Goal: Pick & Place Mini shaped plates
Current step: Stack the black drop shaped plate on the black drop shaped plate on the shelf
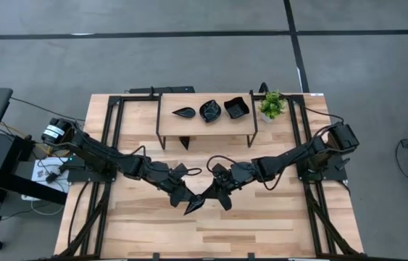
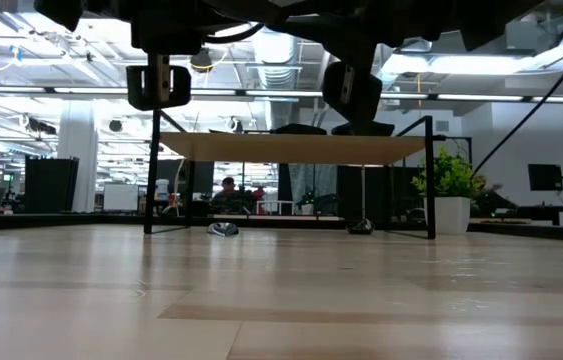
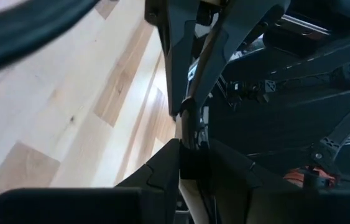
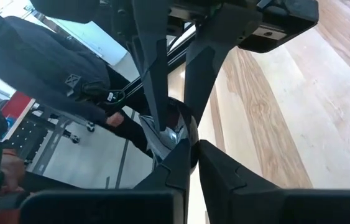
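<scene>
High view shows three glossy black mini plates [image 1: 210, 110] already on the wooden shelf [image 1: 166, 104], while a fourth black leaf-shaped plate [image 1: 195, 204] sits pinched between both grippers' fingers, left gripper [image 1: 187, 200] and right gripper [image 1: 211, 194] nearly closed on it mid-handover.

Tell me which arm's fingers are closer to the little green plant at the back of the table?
The right. The right gripper is at mid-table, toward the potted plant's side. The left gripper meets it there, slightly farther away, and both seem to hold one black plate between them.
</scene>
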Robot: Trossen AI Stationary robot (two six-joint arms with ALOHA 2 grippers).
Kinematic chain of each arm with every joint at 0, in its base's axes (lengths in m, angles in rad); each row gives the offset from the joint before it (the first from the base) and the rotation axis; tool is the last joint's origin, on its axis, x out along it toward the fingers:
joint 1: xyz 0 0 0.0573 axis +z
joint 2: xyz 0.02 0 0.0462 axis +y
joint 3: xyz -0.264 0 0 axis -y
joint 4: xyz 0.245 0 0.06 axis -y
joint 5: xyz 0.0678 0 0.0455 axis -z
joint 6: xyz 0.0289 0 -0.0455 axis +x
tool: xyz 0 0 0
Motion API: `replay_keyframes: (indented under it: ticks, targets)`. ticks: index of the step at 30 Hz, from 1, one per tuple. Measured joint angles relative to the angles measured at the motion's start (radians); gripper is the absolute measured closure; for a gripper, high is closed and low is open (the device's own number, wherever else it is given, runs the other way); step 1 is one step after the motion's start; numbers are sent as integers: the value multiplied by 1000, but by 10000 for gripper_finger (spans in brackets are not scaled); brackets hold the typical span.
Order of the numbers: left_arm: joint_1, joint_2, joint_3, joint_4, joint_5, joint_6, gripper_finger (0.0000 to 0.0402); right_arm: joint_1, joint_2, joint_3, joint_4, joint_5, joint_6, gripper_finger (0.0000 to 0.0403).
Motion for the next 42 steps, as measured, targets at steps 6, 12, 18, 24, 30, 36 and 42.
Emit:
replay_keyframes:
  ticks: [6, 12, 18, 24, 30, 36, 42]
  targets:
    - [1, 0, 1, 5, -47, 37, 289, 0, 0, 0, 4, 0, 0, 377]
    - [1, 0, 1, 5, -83, 97, 236, 1, 0, 0, 4, 0, 2, 380]
    - [12, 0, 1, 6, -92, 189, 188, 1, 0, 0, 5, -5, 27, 379]
    - [37, 0, 0, 4, -95, 228, 170, 1, 0, 0, 6, -36, 58, 385]
    - [58, -47, -1, 1, -96, 318, 171, 2, 0, 0, 4, -51, 92, 388]
    - [56, -156, -1, -3, -158, 477, 172, -6, 0, 0, -7, -57, 157, 387]
    - [10, -237, -1, -18, -252, 639, 172, -46, 0, 0, -46, -55, 287, 389]
